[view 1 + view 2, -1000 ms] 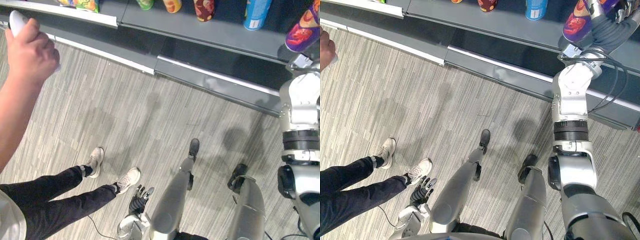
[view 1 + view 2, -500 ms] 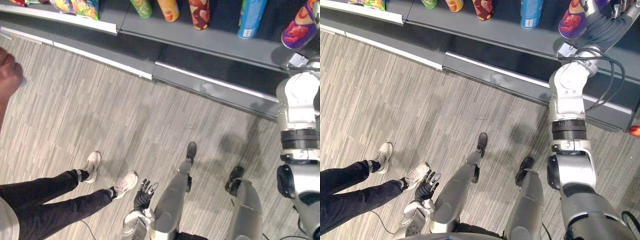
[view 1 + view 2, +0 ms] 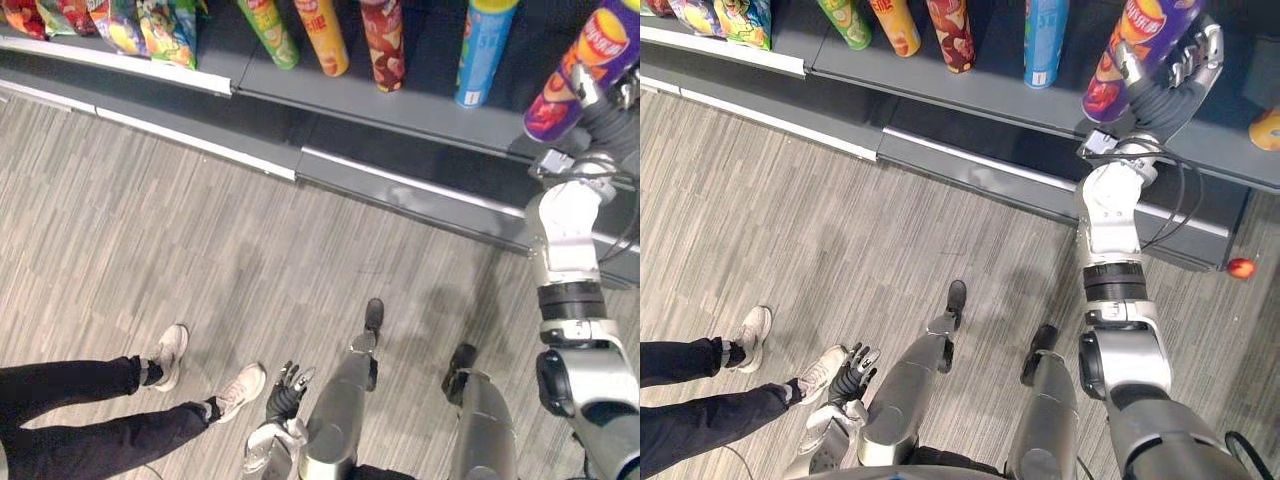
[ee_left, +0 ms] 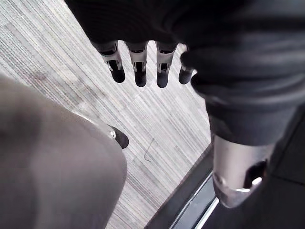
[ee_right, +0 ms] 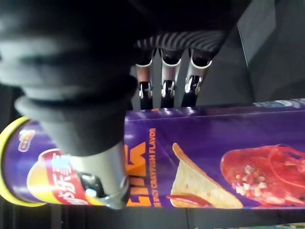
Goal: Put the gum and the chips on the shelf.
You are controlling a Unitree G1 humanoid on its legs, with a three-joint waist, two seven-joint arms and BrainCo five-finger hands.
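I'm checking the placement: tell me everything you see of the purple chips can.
The purple chips can is a tall tube with a yellow rim at one end and a chip and red food pictured on its side. The right hand grips it, fingers and thumb curled round, its lower end at the grey shelf. Whether it rests there I cannot tell.

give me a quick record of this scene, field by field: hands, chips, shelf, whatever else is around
right hand: curled round the purple chips can, up at the shelf
chips base: close to the shelf board; resting or not, cannot tell
left hand: low by the robot's side, fingers straight, holding nothing
shelf stock: green can, orange can, red can, blue can in a row; snack bags further left
floor: person's legs on the robot's left; small red ball by the shelf base
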